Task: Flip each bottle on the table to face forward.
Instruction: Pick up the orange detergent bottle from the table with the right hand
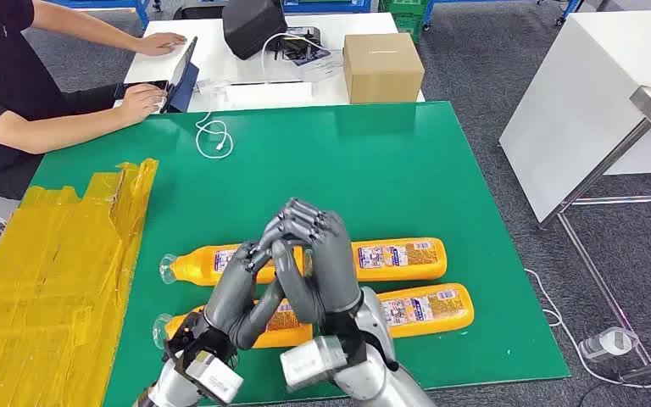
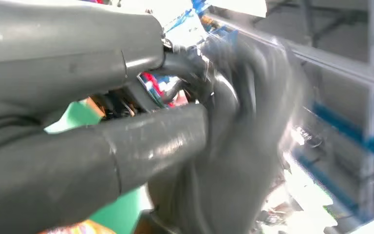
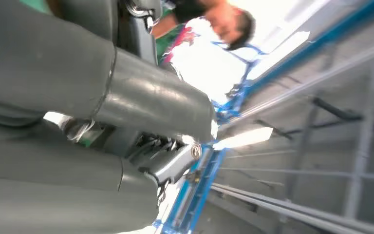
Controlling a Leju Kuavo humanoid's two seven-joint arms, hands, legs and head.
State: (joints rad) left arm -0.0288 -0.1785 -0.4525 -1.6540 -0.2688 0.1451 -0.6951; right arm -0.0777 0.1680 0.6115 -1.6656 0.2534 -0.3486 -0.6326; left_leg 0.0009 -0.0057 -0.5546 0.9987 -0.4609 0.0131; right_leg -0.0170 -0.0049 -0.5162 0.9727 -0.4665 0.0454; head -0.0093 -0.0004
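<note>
Four orange bottles lie on their sides near the green tabletop's front edge, the far two behind the near two; above them the left hand and right hand press together, fingertips touching, holding nothing.

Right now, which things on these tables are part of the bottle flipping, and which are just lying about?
Job:
far orange bottles
near orange bottles
left hand
right hand
green table

Lying about:
yellow tape sheet
white cable
cardboard box
black bag
</note>
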